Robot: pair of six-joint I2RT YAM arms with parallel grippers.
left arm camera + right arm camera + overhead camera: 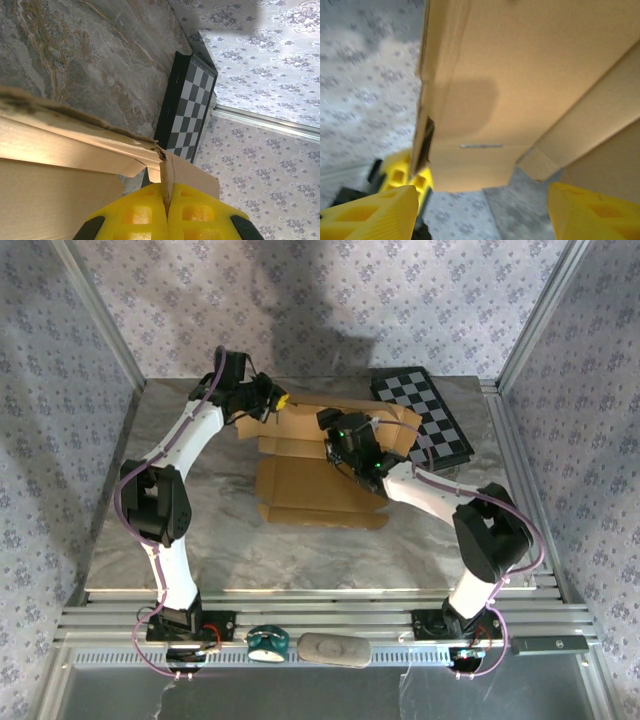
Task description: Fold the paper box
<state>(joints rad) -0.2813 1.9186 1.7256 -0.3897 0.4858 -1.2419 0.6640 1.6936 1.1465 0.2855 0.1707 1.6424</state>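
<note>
- Well, could slide toward the near edge after a hard push from either arm, with the near part of the paper box (320,502) just lying loose and flat on the table (200,540).
- Could miss the flap or squash it off its crease by closing at the wrong spot. Right gripper (348,448) over the middle of the box, fingers (375,212) spread wide apart, holding nothing, with a raised brown panel right in front of them.
- Could rip the cardboard by pulling too hard. Left gripper (166,202) squeezed tight on a thin flap at the far left corner, right by an edge that looks rough and ragged.
- Could knock the checkerboard panel (425,415) at the far right, just beside the far flaps, by swinging a flap out wide.
- Looks plain brown and stiff, with little ridges showing in the cut edges.
- Lies flat and open on the near half, with small side flaps sticking out.
- Stands partly lifted on the far half, walls up but not locked in, so likely only partly folded.
- Sits in the middle of the table, a bit toward the far side, between the two arms.
</note>
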